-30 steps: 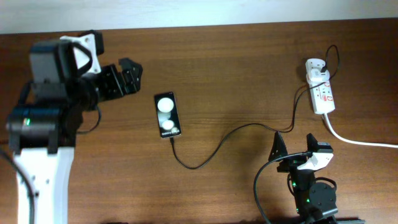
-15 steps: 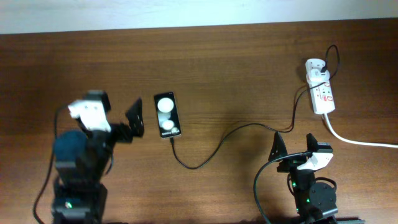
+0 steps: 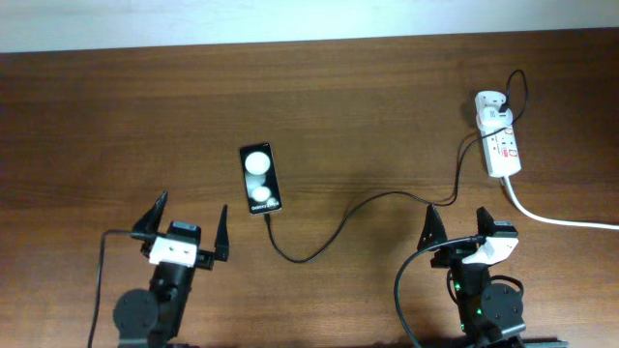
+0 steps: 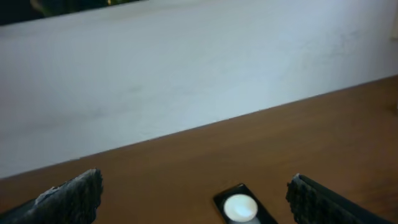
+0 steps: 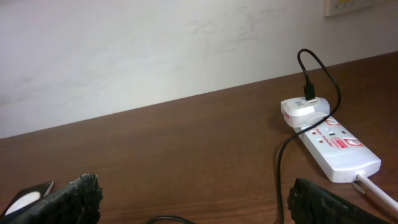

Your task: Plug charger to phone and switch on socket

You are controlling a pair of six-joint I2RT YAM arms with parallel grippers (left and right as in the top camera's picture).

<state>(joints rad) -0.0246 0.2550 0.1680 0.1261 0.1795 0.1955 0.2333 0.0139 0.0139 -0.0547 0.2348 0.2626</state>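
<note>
The small black glossy rectangular smartphone [image 3: 259, 179] was laid flat on the brown wooden worktop [image 3: 387, 87], left of centre, just ahead of the left claw [image 3: 189, 224], whose fingers were spread apart on nothing. The long thin black charger cable [image 3: 338, 224] was trailed from the smartphone's lettered end to a white adapter [image 3: 491, 104] seated in the white oblong power strip [image 3: 505, 153] at far right. Its tip was plugged in. The right claw [image 3: 457, 230] was likewise spread apart, empty, near the cable.
</note>
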